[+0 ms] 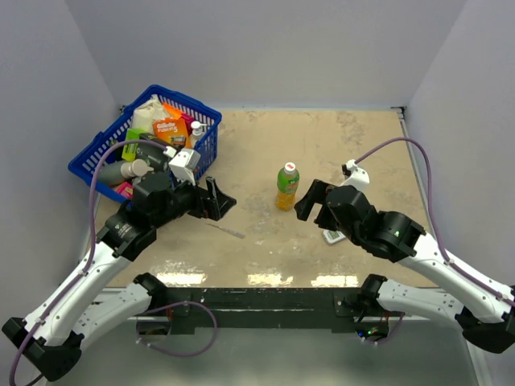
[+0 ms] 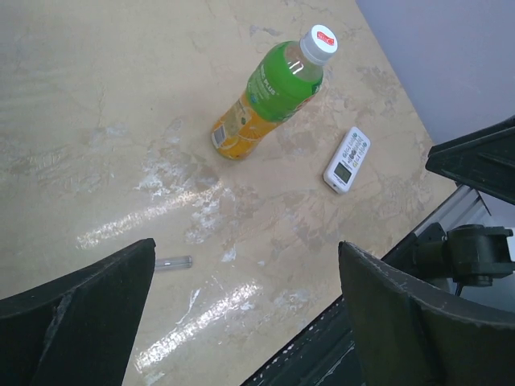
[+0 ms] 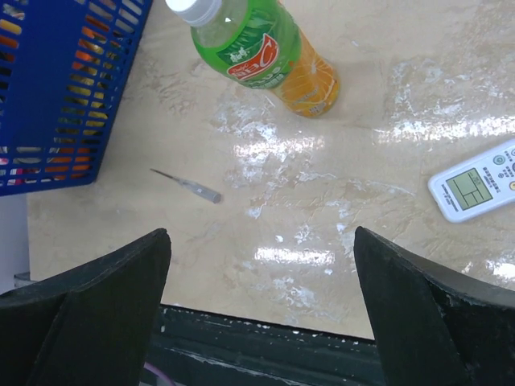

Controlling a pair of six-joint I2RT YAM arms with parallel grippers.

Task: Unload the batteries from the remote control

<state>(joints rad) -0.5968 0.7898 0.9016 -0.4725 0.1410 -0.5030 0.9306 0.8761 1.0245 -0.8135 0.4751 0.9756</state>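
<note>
Remote control (image 2: 347, 160) face-up near green bottle (image 2: 273, 88)

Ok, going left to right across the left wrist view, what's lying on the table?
In order: thin grey stick → green bottle → remote control.
</note>
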